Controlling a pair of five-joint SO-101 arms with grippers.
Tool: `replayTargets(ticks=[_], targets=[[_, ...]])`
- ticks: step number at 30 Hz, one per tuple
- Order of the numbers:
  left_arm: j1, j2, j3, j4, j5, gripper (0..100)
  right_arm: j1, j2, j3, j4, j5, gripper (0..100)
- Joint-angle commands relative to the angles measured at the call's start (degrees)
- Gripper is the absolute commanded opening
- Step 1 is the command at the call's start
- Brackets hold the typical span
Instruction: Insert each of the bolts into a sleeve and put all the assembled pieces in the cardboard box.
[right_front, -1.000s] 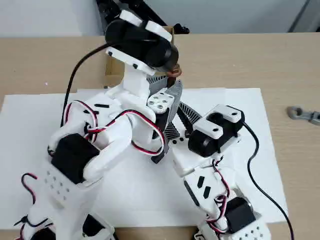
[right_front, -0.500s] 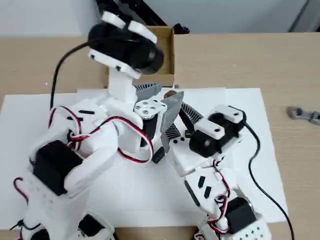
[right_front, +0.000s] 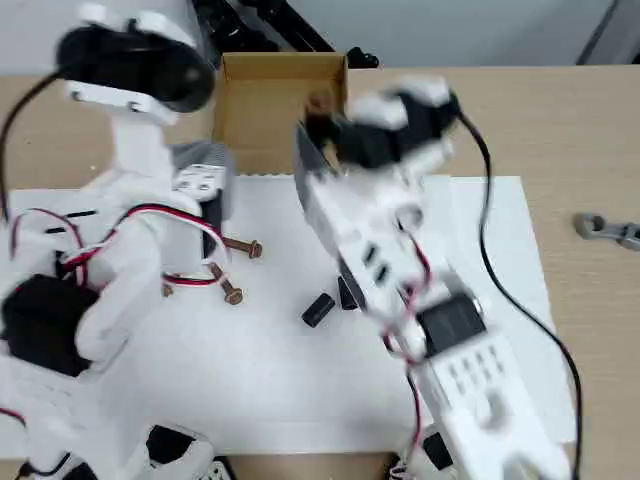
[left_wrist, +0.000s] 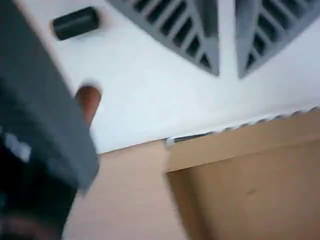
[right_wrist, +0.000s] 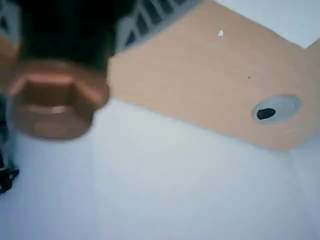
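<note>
Right now the right gripper (right_front: 316, 128) hangs over the right side of the cardboard box (right_front: 262, 120), top centre of the frame. It is pinching a copper-headed bolt (right_wrist: 55, 102) that looks sleeved. I'd want it lower and clear of the box wall before it lets go, so the piece can't bounce out. The left gripper (left_wrist: 226, 67) is nearly shut and empty, near the loose bolts (right_front: 243, 247) and sleeves (right_front: 318, 309) mid-frame.

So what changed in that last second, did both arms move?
The right pincer, shut on a bolt-in-sleeve piece, went from mid-paper up to the cardboard box. The left pincer, nearly shut, swung away leftward, uncovering loose bolts. The box, the paper and a black sleeve stayed put.
</note>
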Motion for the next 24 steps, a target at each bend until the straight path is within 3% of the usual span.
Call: replayTargets(ticks=[1, 10, 24], targets=[[-4.7, -0.7, -1.8, 2.6, -0.4, 1, 0.7, 12.6, -14.7, -1.1, -0.4, 0.4], [-14.0, -0.7, -1.7, 6.7, -0.4, 1, 5.3, 43.0, -42.3, -1.0, -0.6, 0.4], [-14.2, -0.8, 11.6, 6.4, -3.1, 1, 8.2, 89.3, -85.6, -1.0, -0.4, 0.4]])
